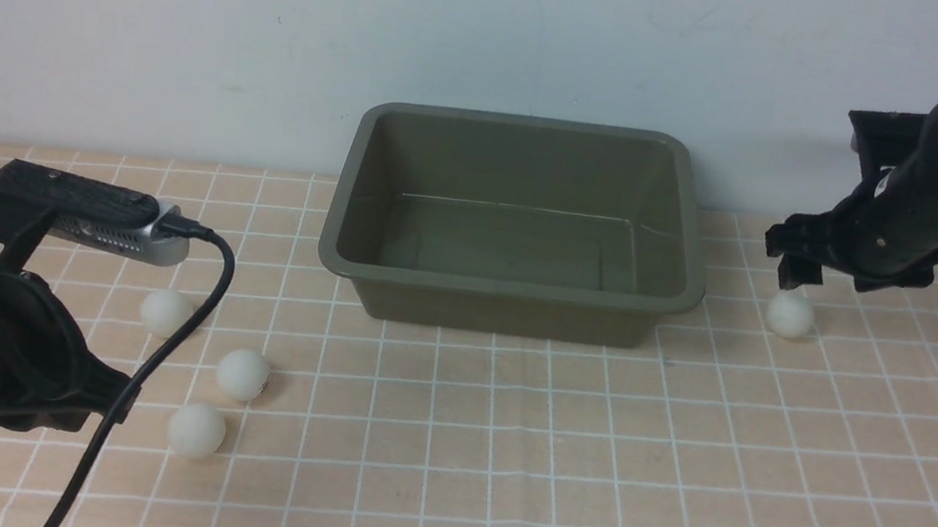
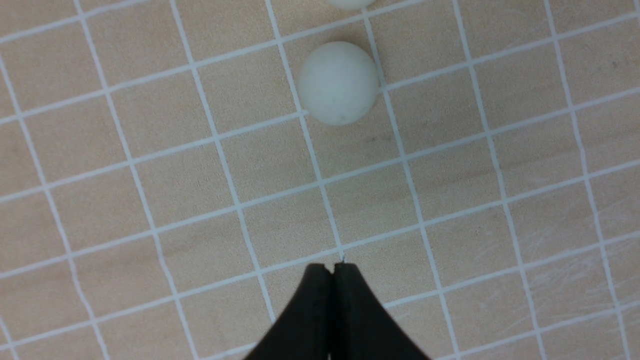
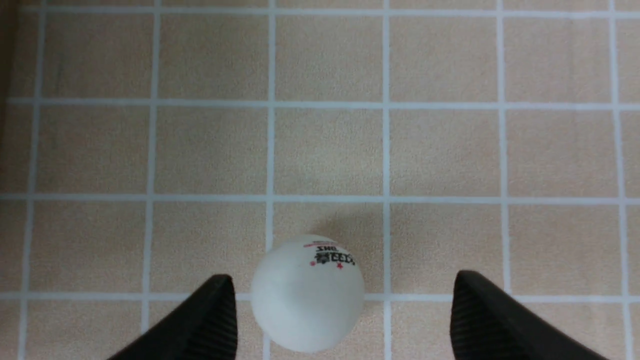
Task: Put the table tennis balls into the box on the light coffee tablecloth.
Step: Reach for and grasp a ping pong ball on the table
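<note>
**A:** What does the dark olive-green rectangular plastic box [image 1: 511,288] look like?

**B:** It has rounded corners, a flared rim and sloping walls, and only the back part of its floor shows. It stands on the light coffee tablecloth [image 1: 553,453] with its grid of thin white lines. The far side of the box is close to the pale wall [image 1: 195,15].

**A:** And the small matte white table tennis balls?

**B:** All four lie on the tablecloth, outside the box. Three sit in a loose cluster to the left of the box and nearer the camera than it is: the farthest ball [image 1: 166,312], the middle ball [image 1: 242,374] and the nearest ball [image 1: 196,430]. None of them touches another. The fourth ball [image 1: 789,314] lies near the box's front right corner, to its right. In the right wrist view that ball [image 3: 307,295] bears small red and black print.

**A:** The claws?

**B:** The right gripper [image 3: 342,282] is released and spread wide, with one finger on each side of the fourth ball. Neither finger visibly touches it. The left gripper [image 2: 332,267] is clenched with nothing between its tips. It hangs over bare cloth, with a ball [image 2: 338,82] ahead of it and apart from it.

**A:** Room to move?

**B:** Open cloth runs along the whole front of the box. A strip of cloth separates the box's right rim from the fourth ball. To the left of the box, a black cable [image 1: 184,327] loops down just beside the farthest ball.
</note>
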`<state>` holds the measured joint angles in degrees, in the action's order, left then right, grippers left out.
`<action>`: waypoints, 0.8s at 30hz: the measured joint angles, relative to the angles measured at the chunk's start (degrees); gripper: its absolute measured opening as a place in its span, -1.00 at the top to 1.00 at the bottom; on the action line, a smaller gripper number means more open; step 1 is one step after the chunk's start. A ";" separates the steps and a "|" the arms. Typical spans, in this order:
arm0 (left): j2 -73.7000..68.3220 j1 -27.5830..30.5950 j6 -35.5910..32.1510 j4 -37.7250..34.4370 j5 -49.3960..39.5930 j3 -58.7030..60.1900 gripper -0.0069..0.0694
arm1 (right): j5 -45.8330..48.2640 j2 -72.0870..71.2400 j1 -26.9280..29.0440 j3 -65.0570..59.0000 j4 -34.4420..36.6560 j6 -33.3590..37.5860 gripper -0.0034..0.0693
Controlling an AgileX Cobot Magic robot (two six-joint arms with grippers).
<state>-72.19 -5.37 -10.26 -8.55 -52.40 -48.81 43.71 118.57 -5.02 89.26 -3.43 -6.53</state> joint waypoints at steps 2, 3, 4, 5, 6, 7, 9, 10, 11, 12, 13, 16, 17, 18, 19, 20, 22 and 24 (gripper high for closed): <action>0.00 0.00 0.00 -0.07 0.00 0.00 1.00 | -0.15 0.47 0.00 0.00 0.56 0.58 -0.52; 0.00 0.00 0.00 -0.07 0.00 0.00 1.00 | -0.31 0.57 0.00 0.00 0.82 0.91 -0.52; 0.00 0.00 0.00 -0.07 0.00 0.00 1.00 | -0.36 0.57 0.00 0.00 0.83 0.98 -0.52; 0.00 0.00 0.00 -0.07 0.00 0.00 1.00 | -0.81 0.62 0.00 0.00 1.35 1.61 -0.52; 0.00 0.00 0.00 -0.07 0.00 0.00 1.00 | -0.93 0.67 0.00 0.00 1.60 1.92 -0.52; 0.00 0.00 0.00 -0.07 0.00 0.00 1.00 | -1.08 0.69 0.00 0.00 1.99 2.37 -0.52; 0.00 0.00 0.00 -0.07 0.00 0.00 1.00 | -1.42 0.86 0.00 0.00 2.55 3.14 -0.52; 0.00 0.00 0.00 -0.07 0.00 0.00 1.00 | -1.43 0.86 0.00 0.00 2.76 3.53 -0.52; 0.00 0.00 0.00 -0.07 0.00 0.00 1.00 | -1.67 0.86 0.00 0.00 3.10 3.91 -0.52; 0.00 0.00 0.00 -0.07 0.00 0.00 1.00 | -1.73 0.86 0.00 0.00 3.43 4.07 -0.52; 0.00 0.00 0.00 -0.07 0.00 0.00 1.00 | -1.93 0.86 0.00 0.00 3.43 4.15 -0.52; 0.00 0.00 0.00 -0.07 0.00 0.00 1.00 | -2.12 1.18 0.00 0.05 3.43 4.42 -0.52; 0.00 0.00 0.00 -0.07 0.00 0.00 1.00 | -2.15 1.38 0.00 0.05 3.43 4.47 -0.52; 0.00 0.00 0.00 -0.07 0.00 0.00 1.00 | -2.19 1.70 0.00 0.11 3.43 4.55 -0.52; 0.00 0.00 0.00 -0.07 0.00 0.00 1.00 | -2.19 1.98 0.00 0.11 3.43 4.55 -0.52; 0.00 0.00 0.00 -0.07 0.00 0.00 1.00 | -2.21 2.54 0.00 0.18 3.43 4.55 -0.52; 0.00 0.00 0.00 -0.07 0.00 0.00 1.00 | -2.26 3.00 0.00 0.18 3.43 4.55 -0.52; 0.00 0.00 0.00 -0.07 0.00 0.00 1.00 | -2.32 3.54 0.00 0.18 3.43 4.55 -0.52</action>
<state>-72.19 -5.37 -10.26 -8.62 -52.40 -48.81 41.39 122.11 -5.02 89.43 0.00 -1.98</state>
